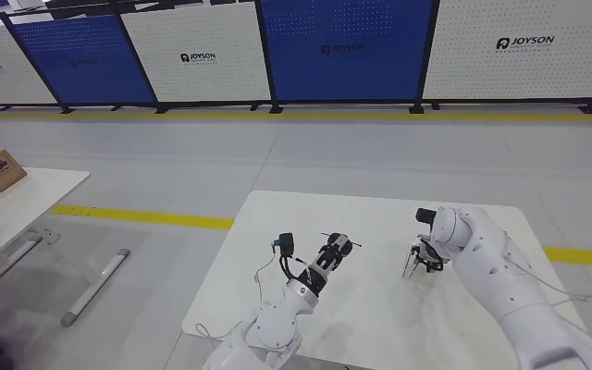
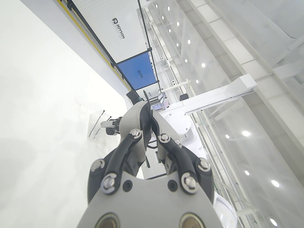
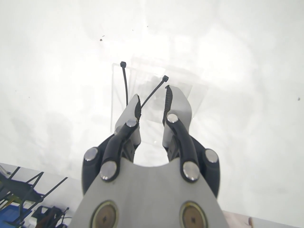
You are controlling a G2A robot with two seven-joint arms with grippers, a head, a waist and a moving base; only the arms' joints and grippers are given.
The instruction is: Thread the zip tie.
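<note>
My left gripper (image 1: 337, 244) is near the middle of the white table (image 1: 370, 314), shut on a black zip tie (image 1: 353, 244) that sticks out sideways. In the left wrist view the pads press together on the zip tie (image 2: 145, 97), whose end pokes past the fingertips. My right gripper (image 3: 152, 93) is open and points down over a clear holder (image 3: 197, 91). Two more black zip ties stand in the holder. One (image 3: 124, 79) leans beside a finger; the other (image 3: 155, 90) slants between the fingers. Their square heads point away from the wrist.
The clear holder (image 1: 413, 268) stands on the right part of the table, under the right gripper (image 1: 419, 263). A second table corner (image 1: 28, 199) lies far left across the floor. Blue and white pegboard panels (image 1: 347, 46) line the back.
</note>
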